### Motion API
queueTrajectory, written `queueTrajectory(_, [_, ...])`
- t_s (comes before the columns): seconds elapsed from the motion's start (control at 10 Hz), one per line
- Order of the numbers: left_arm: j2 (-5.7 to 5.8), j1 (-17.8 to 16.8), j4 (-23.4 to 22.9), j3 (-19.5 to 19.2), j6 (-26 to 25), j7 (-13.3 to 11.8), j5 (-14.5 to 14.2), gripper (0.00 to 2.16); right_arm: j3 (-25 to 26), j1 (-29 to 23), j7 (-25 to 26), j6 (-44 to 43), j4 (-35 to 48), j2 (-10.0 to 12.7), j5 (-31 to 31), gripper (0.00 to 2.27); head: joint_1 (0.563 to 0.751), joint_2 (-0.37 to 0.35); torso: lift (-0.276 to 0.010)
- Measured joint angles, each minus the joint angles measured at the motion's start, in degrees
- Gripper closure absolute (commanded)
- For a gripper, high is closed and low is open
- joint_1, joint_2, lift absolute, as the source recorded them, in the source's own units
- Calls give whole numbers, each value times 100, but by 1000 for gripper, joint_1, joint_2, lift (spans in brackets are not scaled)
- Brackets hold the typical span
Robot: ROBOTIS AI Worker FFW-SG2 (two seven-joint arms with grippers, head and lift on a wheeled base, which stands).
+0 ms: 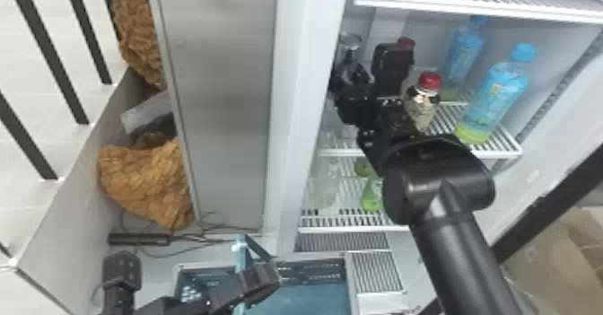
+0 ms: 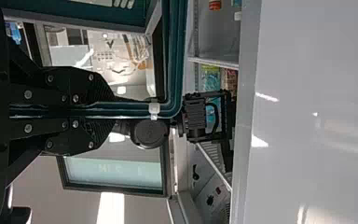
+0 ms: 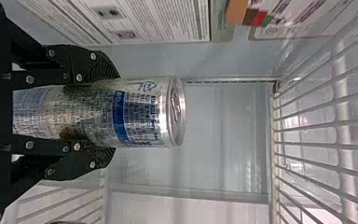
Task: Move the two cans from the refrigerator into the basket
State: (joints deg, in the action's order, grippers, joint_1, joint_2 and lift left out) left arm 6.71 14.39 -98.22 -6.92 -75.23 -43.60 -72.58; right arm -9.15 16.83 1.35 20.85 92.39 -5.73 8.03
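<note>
Right gripper (image 1: 352, 74) clamped on silver-and-blue metal can (image 3: 142, 112) inside white refrigerator (image 1: 298, 89).
Left gripper (image 1: 269, 279) fingers pinched on teal plastic basket handle (image 1: 241, 256) (low, near fridge).

In front of the refrigerator (image 1: 291, 112), the right arm (image 1: 466, 264) is formed of smooth black tubes. Silver screws (image 3: 79, 77) are set into its black, ribbed fingers (image 3: 103, 67).
</note>
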Motion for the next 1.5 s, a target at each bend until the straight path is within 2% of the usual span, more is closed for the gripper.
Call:
queueTrajectory(0.6, [-15,20,0,7,0,-1,-9,1191,23,-1148,130,688,1810,-193,346,1276,695,-154,-31])
queueTrajectory(1.0, [-34,38,0,8,0,-3,-4,1191,374,-2017,262,1232,3178,-279,362,1276,695,-196,-31])
queueTrajectory(1.5, [-45,63,0,1,0,-8,-2,1191,688,-3230,253,1671,4604,-358,722,1276,695,-222,-31])
